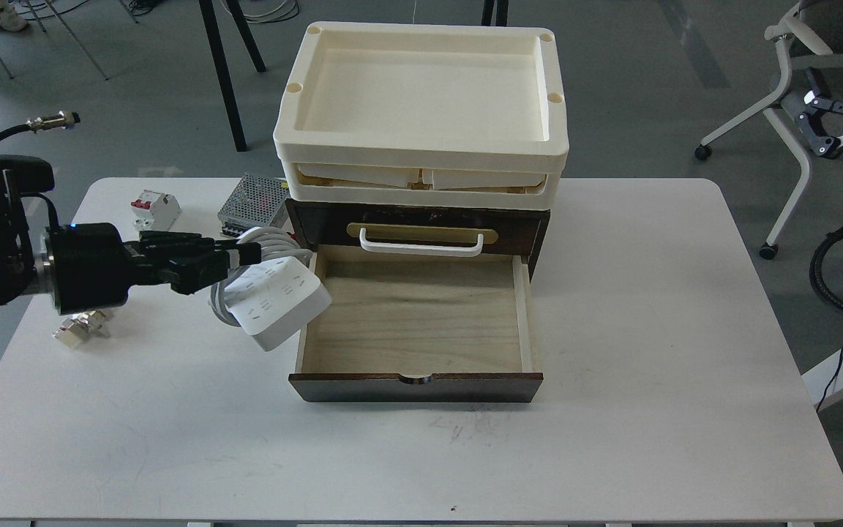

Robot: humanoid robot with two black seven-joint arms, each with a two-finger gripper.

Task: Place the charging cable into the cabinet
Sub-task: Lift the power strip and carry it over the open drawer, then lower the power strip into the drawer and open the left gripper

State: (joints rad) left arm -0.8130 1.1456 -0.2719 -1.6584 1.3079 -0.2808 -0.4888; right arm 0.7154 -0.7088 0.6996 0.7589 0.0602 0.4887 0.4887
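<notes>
Head view: left claw [249, 254] came in from the left edge, held level above the worktop [648, 366], its black fingers [195, 258] pinched on the charging cable [279, 296]. White power strip hung just below and to the right of the claw tip, tilted, socket face up, with its far end over the left wall of the open drawer [414, 315]. Thick white cord [264, 236] looped around the strip, partly behind the fingers and partly beneath them.

Cabinet [421, 227] sat directly right of the claw, dark brown, its pale wood-lined drawer pulled out toward the camera. White handle [421, 245] on a brass plate showed on the cabinet front above the drawer. Two stacked cream plastic trays [421, 102] rested on top of the cabinet.

Behind the claw: silver perforated power supply box [253, 199], touching or nearly touching the cabinet's left side; further left of it, a small white circuit breaker [153, 210] with red switches. Below the claw's wrist, a small metallic part [81, 326] lay on the worktop; could not identify it.

Right claw [835, 121] was at the far right edge, off the worktop, well apart from everything; its two fingers looked spread, holding nothing.
</notes>
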